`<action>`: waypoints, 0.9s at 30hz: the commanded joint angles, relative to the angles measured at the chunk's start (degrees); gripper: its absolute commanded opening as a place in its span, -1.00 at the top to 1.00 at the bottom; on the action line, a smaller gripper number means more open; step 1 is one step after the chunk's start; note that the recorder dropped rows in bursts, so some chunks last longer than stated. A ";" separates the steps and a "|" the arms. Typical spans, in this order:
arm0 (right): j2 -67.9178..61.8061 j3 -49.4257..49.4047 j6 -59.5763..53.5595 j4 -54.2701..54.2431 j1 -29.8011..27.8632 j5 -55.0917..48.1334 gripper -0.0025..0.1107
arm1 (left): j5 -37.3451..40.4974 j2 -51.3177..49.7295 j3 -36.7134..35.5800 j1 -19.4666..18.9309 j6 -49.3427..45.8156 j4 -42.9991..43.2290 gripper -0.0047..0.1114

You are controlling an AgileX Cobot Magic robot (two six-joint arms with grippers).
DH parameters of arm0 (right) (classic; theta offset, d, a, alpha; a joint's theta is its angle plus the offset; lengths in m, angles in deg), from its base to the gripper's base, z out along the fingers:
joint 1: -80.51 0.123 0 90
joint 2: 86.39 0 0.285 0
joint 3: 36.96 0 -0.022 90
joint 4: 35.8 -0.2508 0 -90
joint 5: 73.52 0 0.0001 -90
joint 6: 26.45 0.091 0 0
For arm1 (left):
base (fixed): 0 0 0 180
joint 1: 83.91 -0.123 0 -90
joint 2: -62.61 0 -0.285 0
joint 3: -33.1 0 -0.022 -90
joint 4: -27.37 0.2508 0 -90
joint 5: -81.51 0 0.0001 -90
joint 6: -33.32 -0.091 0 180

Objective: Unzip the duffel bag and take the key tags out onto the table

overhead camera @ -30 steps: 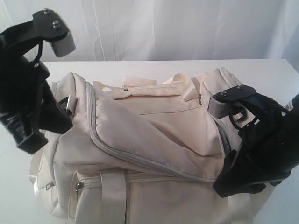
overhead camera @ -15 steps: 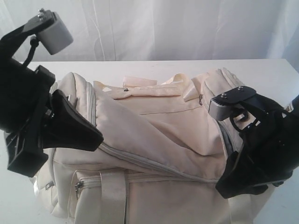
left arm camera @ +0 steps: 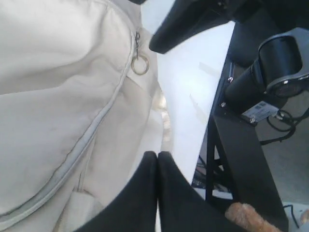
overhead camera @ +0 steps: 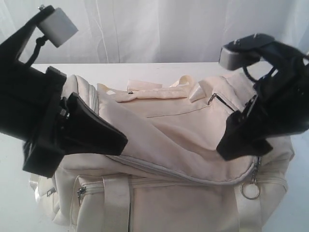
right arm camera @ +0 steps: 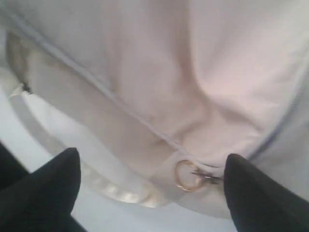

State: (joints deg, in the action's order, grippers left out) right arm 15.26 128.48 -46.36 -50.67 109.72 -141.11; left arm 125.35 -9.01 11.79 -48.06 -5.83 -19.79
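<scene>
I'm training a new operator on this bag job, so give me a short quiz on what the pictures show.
1. True or false: the key tags lie out on the table.
2. Which gripper has its jaws shut? A) left gripper B) right gripper C) both
3. Fill in: the zip ring on the bag hangs just below the ___ gripper.

Key: 1 false, no tags are in view; 2 A; 3 right.
</scene>
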 commanded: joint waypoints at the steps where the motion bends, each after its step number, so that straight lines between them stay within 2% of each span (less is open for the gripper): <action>1: 0.46 4.09 11.06 12.94 0.07 1.21 -0.38 | -4.32 0.13 -4.56 0.20 -9.08 -15.03 0.92; 3: 0.46 4.09 14.83 16.62 0.07 2.96 -0.38 | -4.24 -0.97 -5.63 0.60 -16.62 -22.06 0.92; 6: -0.10 3.97 15.79 17.18 0.07 3.55 -0.38 | -4.42 -4.28 -5.93 4.65 -22.89 -27.59 0.92; 9: -1.16 3.98 15.79 16.61 0.07 3.44 -0.38 | -12.66 -8.13 -4.95 11.67 -22.90 -26.62 0.92; 13: -3.21 3.90 15.68 16.61 0.07 2.21 -0.38 | -27.32 -13.20 -2.32 22.15 -21.94 -22.75 0.92; 17: -6.15 3.90 15.68 16.61 0.07 1.93 -0.38 | -36.09 -17.96 0.70 28.79 -20.64 -21.24 0.92; 21: -9.53 3.90 15.21 16.61 0.07 1.65 -0.38 | -41.81 -22.78 3.34 32.48 -21.16 -20.77 0.92; 24: -12.47 3.90 14.54 16.61 0.07 1.49 -0.38 | -45.11 -26.57 3.54 33.38 -21.70 -19.99 0.92; 26: -14.32 3.90 14.54 16.83 0.07 1.71 -0.31 | -45.21 -28.64 3.54 33.38 -21.98 -19.99 0.92; 27: -15.65 3.90 14.54 16.83 0.07 1.84 -0.18 | -43.84 -28.95 4.25 32.22 -22.31 -19.99 0.92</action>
State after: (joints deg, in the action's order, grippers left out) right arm 0.83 132.08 -31.32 -34.40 109.72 -139.10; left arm 80.17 -37.51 15.00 -15.15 -27.41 -39.10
